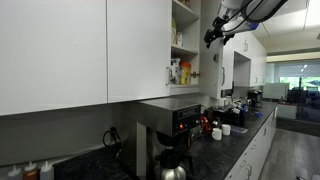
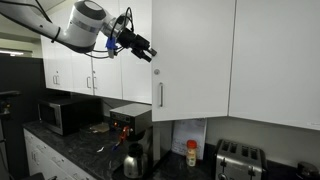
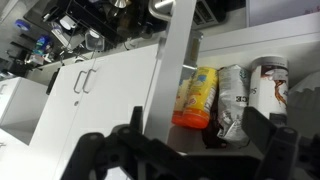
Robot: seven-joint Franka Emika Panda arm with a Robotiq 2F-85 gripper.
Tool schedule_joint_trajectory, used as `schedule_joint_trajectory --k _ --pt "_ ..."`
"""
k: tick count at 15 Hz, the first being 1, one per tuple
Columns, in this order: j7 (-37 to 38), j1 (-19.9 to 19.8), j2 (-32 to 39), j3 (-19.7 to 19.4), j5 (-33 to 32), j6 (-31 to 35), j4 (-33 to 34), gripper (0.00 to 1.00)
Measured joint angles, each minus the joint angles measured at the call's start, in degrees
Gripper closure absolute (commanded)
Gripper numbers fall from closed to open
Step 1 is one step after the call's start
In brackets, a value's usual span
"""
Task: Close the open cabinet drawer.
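Jaws spread, grasping nothing: gripper [image 2: 147,53] at the upper left edge of the cabinet door [image 2: 195,60], which stands ajar before the bottles [image 3: 195,95].
Step in hand: contact at the free edge; next, probably a steady push shut.

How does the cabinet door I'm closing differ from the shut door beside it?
The cabinet door stands ajar, exposing shelves of bottles; the neighbouring door lies shut. The cabinet door shows a bar handle at its free edge; the neighbouring door shows one too. The gripper, jaws open, is by the cabinet door's edge only. Both are tall white flat panels.
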Motion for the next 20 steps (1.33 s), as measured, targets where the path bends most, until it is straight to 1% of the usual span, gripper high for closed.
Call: schedule_joint_trajectory --k 9,13,20 --pt "-0.1 0.2 2.6 1.5 0.0 6.0 -0.7 0.00" --pt "-0.1 0.9 3.9 2.2 0.0 8.5 -0.7 0.00" --pt "-0.2 1.6 6.7 4.6 -0.1 13.6 -0.5 0.00"
